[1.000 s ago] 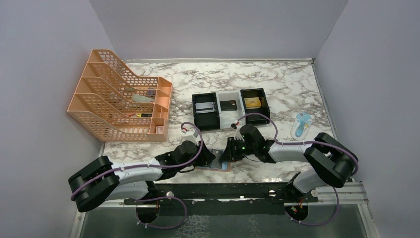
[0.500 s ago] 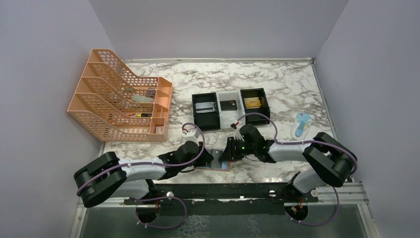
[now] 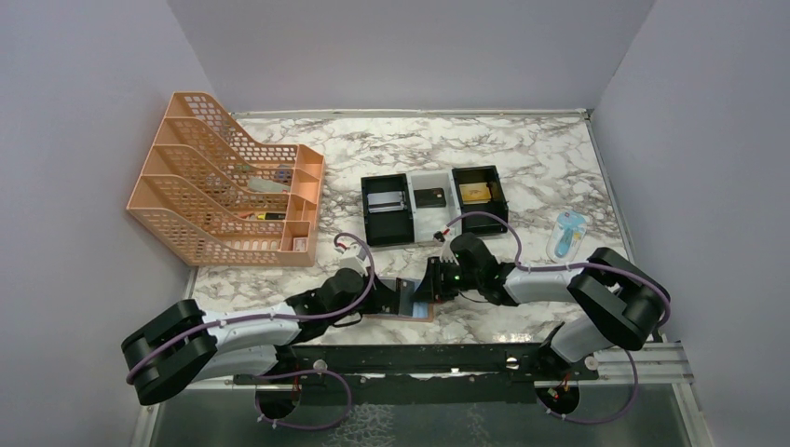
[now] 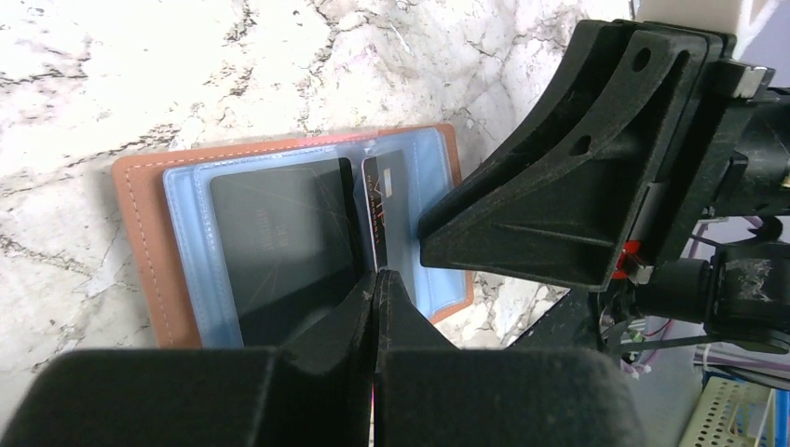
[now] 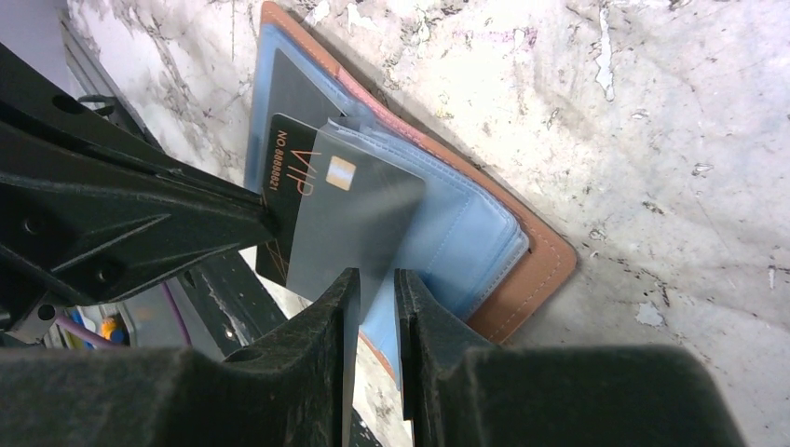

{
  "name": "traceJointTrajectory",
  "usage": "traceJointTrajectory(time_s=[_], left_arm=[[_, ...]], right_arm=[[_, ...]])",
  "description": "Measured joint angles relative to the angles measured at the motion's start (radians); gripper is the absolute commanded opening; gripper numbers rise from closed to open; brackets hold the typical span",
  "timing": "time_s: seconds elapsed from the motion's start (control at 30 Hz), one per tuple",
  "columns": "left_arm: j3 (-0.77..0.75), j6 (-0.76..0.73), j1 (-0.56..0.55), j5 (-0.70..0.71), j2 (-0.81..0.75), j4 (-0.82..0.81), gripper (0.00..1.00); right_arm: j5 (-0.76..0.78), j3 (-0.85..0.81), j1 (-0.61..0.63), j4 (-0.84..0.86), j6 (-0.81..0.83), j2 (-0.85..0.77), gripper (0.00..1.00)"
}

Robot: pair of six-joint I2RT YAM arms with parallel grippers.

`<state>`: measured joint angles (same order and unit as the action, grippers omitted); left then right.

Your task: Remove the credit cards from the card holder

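The card holder (image 3: 382,313), tan-brown leather with light-blue lining, lies open on the marble near the front edge, between both grippers. In the left wrist view its leather edge (image 4: 140,242) and a dark card in a clear sleeve (image 4: 279,242) show. My left gripper (image 4: 377,277) is shut on the lower edge of a black credit card marked VIP (image 5: 289,186), which stands on edge. My right gripper (image 5: 375,279) is closed, with a narrow gap, around a blue inner leaf of the card holder (image 5: 522,279).
An orange mesh file rack (image 3: 228,182) stands at the back left. A black-and-white three-compartment tray (image 3: 446,209) with small items sits behind the grippers. A blue-and-white packet (image 3: 566,233) lies at the right. Grey walls enclose the table.
My left gripper has closed onto the black card. The right gripper has held still.
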<state>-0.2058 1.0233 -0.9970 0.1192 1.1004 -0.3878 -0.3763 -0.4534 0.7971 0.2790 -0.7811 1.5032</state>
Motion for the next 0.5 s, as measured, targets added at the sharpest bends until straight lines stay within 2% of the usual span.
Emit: traceJointTrajectory(time_s=[0.5], left_arm=[[0.038, 0.011, 0.009, 0.002, -0.052, -0.001, 0.00]], right_arm=[[0.024, 0.000, 0.001, -0.047, 0.016, -0.043, 0.23]])
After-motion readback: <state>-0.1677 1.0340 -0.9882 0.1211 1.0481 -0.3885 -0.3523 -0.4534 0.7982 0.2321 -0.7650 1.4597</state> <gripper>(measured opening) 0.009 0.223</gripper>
